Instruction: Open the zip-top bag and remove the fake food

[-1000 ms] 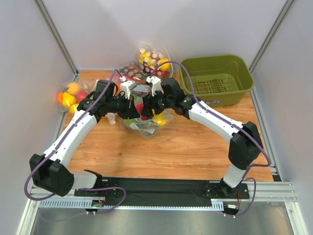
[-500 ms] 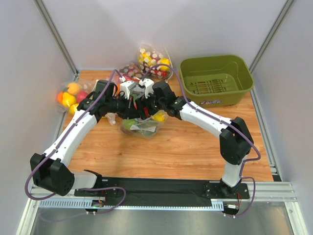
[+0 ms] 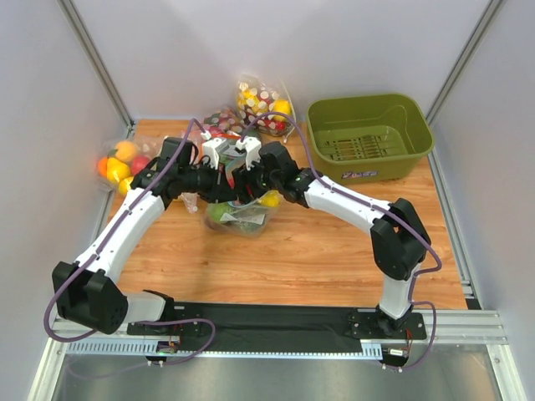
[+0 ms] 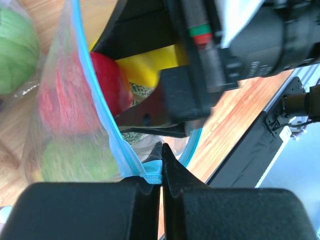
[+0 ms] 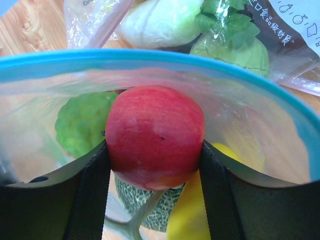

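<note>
From the overhead camera I've got both arms meeting over the middle of the wooden table (image 3: 334,251), a bit toward 12 o'clock from center. The zip-top bag (image 3: 238,215) sits right under where they meet, mouth up, with its blue zipper strip (image 5: 150,59) stretched into a wide loop.

Left gripper (image 4: 161,150) is clenched tight on the bag's rim: on its wrist cam the two black jaws are pressed flat together with the blue strip pinched between them at about 6 o'clock in that view.

Right gripper (image 5: 154,150) is down inside the bag mouth, and its fingers (image 5: 87,195) are touching both sides of the red apple (image 5: 155,136), so I'd call that grasping the apple. The apple is still inside the bag, below the zipper line.

Around it in the bag I can see a bumpy green piece (image 5: 82,122) at 9 o'clock of the apple, a netted melon (image 5: 145,202) underneath at 6, and a yellow piece (image 5: 187,215) at about 5 o'clock.

Other stuff on the table: a clear bag of orange and yellow fruit (image 3: 119,163) at the 9 o'clock edge, a polka-dot bag (image 3: 261,102) at 12 o'clock against the back wall, and a green bin (image 3: 368,134) at roughly 2 o'clock. Just beyond the open bag, the right wrist cam shows another clear bag with pale and leafy vegetables (image 5: 200,25).
</note>
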